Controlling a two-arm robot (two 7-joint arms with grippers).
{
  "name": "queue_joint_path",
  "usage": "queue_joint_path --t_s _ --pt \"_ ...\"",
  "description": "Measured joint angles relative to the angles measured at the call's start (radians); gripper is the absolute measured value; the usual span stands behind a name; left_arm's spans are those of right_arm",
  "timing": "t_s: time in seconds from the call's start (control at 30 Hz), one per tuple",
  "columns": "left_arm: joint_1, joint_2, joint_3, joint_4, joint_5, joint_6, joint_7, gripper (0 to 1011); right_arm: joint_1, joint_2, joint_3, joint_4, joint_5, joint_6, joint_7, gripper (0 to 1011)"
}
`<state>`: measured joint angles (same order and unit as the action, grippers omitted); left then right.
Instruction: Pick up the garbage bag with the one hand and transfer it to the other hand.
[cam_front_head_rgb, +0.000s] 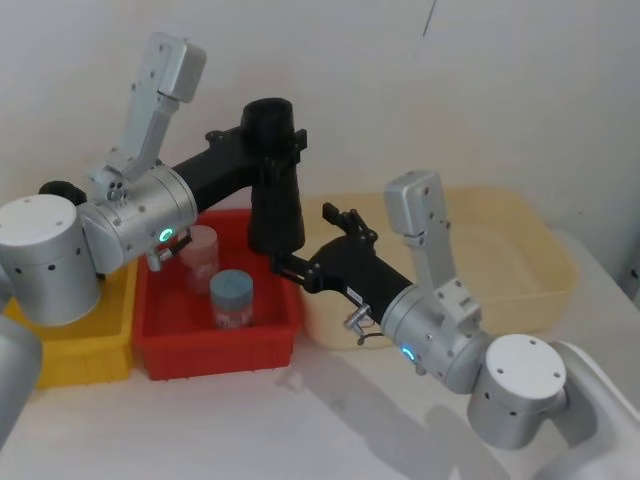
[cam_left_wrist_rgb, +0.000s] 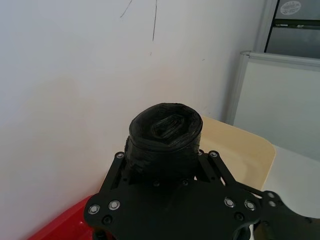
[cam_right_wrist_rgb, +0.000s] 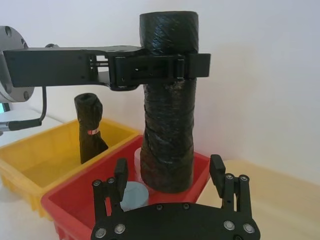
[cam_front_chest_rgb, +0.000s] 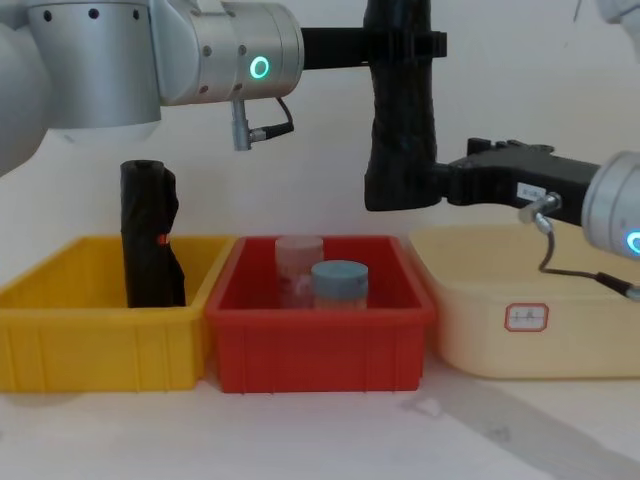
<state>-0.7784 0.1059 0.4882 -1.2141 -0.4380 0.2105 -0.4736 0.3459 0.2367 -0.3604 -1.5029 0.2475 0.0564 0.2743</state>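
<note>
Left gripper (cam_right_wrist_rgb: 170, 67) clamps crinkly cylindrical garbage bag (cam_right_wrist_rgb: 167, 135); right gripper (cam_right_wrist_rgb: 168, 167) gapes at base

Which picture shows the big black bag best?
Right wrist view: the bag shows whole, left claw gripping near its top, right claw open by its bottom. Chest crops its top; head looks down on it; left wrist sees its top end.

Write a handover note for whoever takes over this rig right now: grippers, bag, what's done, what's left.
Left gripper: shut on the garbage bag near its top, holding it upright in the air over the red bin.
Right gripper: open, fingers flanking the bag's lower part, not yet closed.
Done: pickup.
Left: close the right gripper on the bag, then open the left one.
</note>
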Motion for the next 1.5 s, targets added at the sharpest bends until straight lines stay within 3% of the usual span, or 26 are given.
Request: queue_joint_path --t_s 0.43,1.1,1.27,1.5 --pt "-0.001 -0.001 0.001 0.001 0.000 -0.001 0.000 402 0.083 -0.046 -0.019 0.115 -0.032 -0.044 0.018 1001" --pt "0.000 -0.001 0.000 0.001 0.000 -0.001 0.000 402 0.199 -0.117 -0.027 0.313 -0.045 -0.090 0.056 998" --pt "-0.001 -0.001 0.000 0.001 0.000 -0.001 0.000 402 0.213 -0.126 -0.028 0.338 -0.045 -0.093 0.062 914" --pt "0.000 -0.001 0.000 0.001 0.000 -0.001 0.000 402 0.228 -0.136 -0.029 0.365 -0.045 -0.096 0.068 710"
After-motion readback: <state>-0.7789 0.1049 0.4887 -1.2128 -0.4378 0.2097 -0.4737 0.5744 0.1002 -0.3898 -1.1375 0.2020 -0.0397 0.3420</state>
